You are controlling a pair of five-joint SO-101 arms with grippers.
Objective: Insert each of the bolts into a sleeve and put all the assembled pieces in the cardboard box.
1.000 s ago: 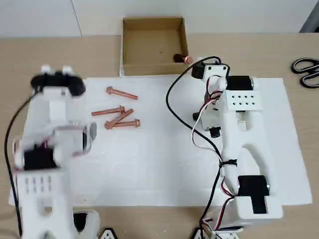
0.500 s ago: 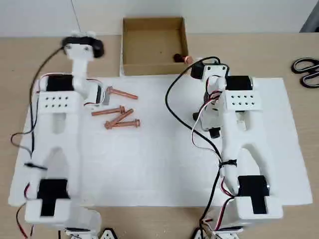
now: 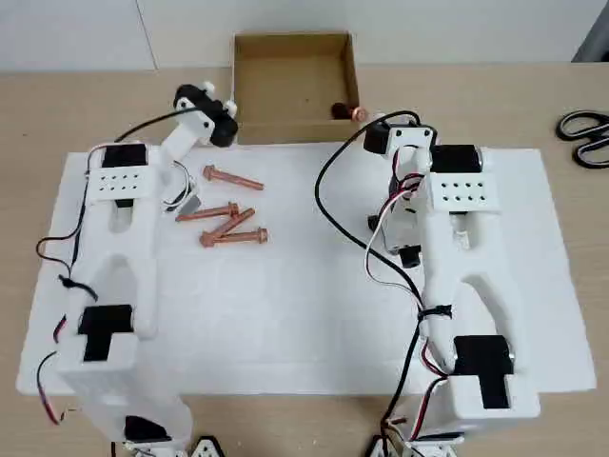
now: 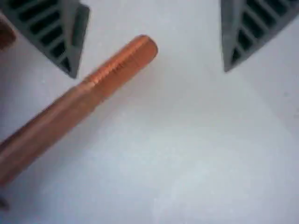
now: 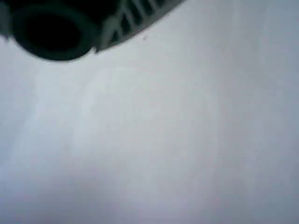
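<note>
Several copper bolts (image 3: 228,226) lie loose on the white sheet, left of centre. My left gripper (image 3: 190,202) hangs open just beside them. In the left wrist view the threaded end of one bolt (image 4: 121,60) lies between its grey fingertips (image 4: 60,32), which stand wide apart. The cardboard box (image 3: 245,86) stands at the back with one assembled piece (image 3: 347,112) in its near right corner. My right gripper (image 3: 404,240) points down at the sheet right of centre. In its wrist view a black sleeve (image 5: 51,32) sits against a ribbed finger (image 5: 135,18).
The white sheet (image 3: 304,314) covers most of the wooden table. Scissors (image 3: 585,133) lie at the far right edge. Black and coloured cables loop beside the right arm, between it and the bolts.
The left arm has swung up from the near left, and its gripper has come down beside the bolts. The right arm has not moved.
</note>
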